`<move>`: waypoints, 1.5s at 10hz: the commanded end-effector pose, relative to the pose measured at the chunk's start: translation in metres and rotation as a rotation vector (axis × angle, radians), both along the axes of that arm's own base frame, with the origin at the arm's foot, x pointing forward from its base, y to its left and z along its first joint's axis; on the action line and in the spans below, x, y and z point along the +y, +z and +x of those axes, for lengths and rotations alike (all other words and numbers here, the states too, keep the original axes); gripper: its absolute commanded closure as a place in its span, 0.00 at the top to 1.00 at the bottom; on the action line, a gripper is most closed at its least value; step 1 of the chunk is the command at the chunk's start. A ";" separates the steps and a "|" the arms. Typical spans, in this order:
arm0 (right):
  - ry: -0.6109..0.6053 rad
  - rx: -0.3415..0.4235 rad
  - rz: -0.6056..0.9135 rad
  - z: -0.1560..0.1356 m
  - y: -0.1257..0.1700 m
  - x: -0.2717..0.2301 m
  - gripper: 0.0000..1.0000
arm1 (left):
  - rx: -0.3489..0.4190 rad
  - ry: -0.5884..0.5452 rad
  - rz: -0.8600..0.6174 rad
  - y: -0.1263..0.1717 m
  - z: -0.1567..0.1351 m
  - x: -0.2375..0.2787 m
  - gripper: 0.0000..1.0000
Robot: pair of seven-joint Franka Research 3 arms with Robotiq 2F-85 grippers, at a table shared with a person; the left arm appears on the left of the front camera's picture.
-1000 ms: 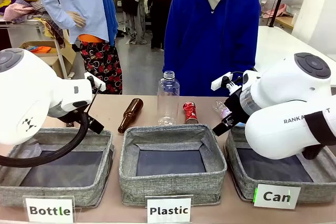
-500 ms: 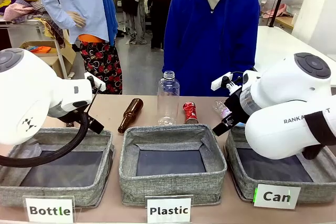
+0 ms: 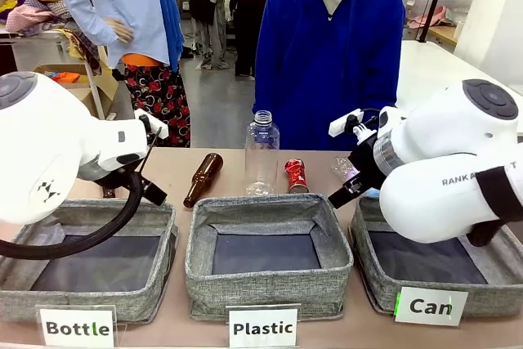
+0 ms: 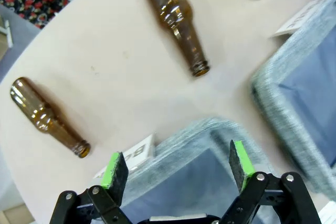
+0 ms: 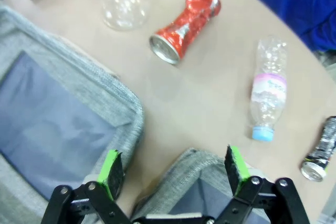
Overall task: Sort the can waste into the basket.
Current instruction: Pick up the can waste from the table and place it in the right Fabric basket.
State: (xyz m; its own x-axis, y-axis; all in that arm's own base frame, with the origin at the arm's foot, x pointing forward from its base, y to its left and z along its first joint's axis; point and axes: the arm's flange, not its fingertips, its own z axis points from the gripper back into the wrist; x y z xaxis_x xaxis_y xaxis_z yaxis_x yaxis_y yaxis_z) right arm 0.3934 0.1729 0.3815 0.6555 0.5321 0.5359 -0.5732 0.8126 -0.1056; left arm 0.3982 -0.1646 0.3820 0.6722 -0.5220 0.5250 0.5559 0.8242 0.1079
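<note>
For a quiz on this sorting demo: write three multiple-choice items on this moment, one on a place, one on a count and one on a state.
1. Where is the red can?
A. Inside one of the baskets
B. On the table, beyond the basket labelled Plastic
C. Atop a bottle

2. How many brown glass bottles lie in the left wrist view?
A. One
B. Four
C. Two

3. What state is the right end effector in?
A. Open, holding nothing
B. Shut on the red can
C. Shut on a plastic bottle

Key:
1 B: it lies on bare tabletop behind that basket.
2 C: two lie apart on their sides.
3 A: its green pads stand wide apart with nothing between them.
</note>
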 end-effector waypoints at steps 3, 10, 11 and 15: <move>-0.021 0.247 0.394 -0.025 0.073 -0.031 1.00 | 0.144 0.005 -0.325 0.073 -0.031 -0.009 1.00; -0.168 0.300 0.894 -0.090 0.096 -0.211 1.00 | 0.051 0.024 -0.776 0.096 -0.130 0.162 1.00; -0.227 0.284 0.944 -0.097 0.089 -0.234 1.00 | 0.015 0.093 -0.840 0.088 -0.140 0.191 1.00; -0.476 0.208 1.181 -0.131 0.053 -0.323 1.00 | -0.051 0.422 -1.055 0.034 -0.183 0.276 1.00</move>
State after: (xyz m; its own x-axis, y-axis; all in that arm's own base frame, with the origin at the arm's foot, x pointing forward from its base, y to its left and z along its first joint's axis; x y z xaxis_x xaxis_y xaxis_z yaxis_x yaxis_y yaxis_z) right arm 0.2931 -0.1720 0.4675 0.8080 -0.4559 0.3731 -0.1023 0.5151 0.8510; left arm 0.2995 0.1746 0.5108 0.6754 0.4128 0.6111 0.2459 0.6551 -0.7144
